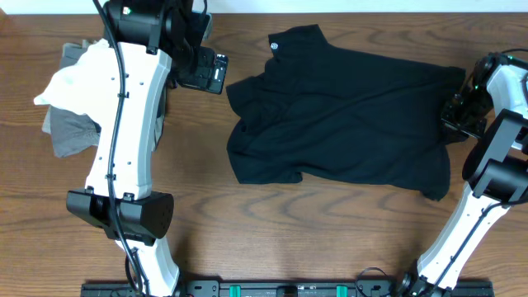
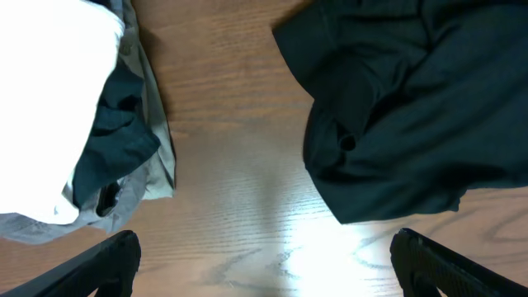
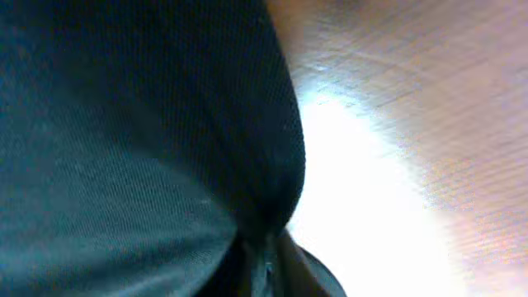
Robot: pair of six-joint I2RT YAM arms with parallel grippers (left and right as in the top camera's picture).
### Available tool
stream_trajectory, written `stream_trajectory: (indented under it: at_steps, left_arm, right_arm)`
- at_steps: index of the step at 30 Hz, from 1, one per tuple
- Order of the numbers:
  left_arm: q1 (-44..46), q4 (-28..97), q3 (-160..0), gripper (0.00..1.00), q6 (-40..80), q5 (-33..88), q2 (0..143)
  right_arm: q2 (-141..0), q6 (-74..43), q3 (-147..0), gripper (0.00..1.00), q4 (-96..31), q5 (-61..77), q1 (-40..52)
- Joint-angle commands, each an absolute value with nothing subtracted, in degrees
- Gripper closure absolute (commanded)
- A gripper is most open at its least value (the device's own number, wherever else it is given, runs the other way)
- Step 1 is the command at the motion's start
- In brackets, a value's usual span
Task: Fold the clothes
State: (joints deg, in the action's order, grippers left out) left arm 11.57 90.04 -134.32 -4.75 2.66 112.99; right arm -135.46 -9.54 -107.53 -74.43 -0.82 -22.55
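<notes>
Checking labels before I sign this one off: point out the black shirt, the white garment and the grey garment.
black shirt (image 1: 355, 115), overhead view, middle of its body.
white garment (image 1: 74, 82), overhead view, its bunched centre.
grey garment (image 1: 73, 136), overhead view, the part showing below the white garment.

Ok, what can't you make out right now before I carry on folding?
- Overhead: the left arm covers part of the white garment and grey garment.
- Right wrist: the black shirt fills about the left half of the blurred view; the right gripper is mostly cut off at the bottom edge.
- Overhead: the shirt's logo is too small to read.
</notes>
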Motion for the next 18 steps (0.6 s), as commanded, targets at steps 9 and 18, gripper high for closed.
stream_trajectory:
  at_steps: [9,18]
  left_arm:
    - [11.42,88.88,-134.32,0.02,-5.48,3.03,112.51]
    - [11.42,89.67,-134.3,0.02,-5.26,3.09,112.53]
  right_arm:
    - [-130.5,-15.11,-108.77,0.91,-81.08,-22.57,-30.85]
    - [-120.95,-8.95,-108.77,0.58,-80.38,-4.95,-34.17]
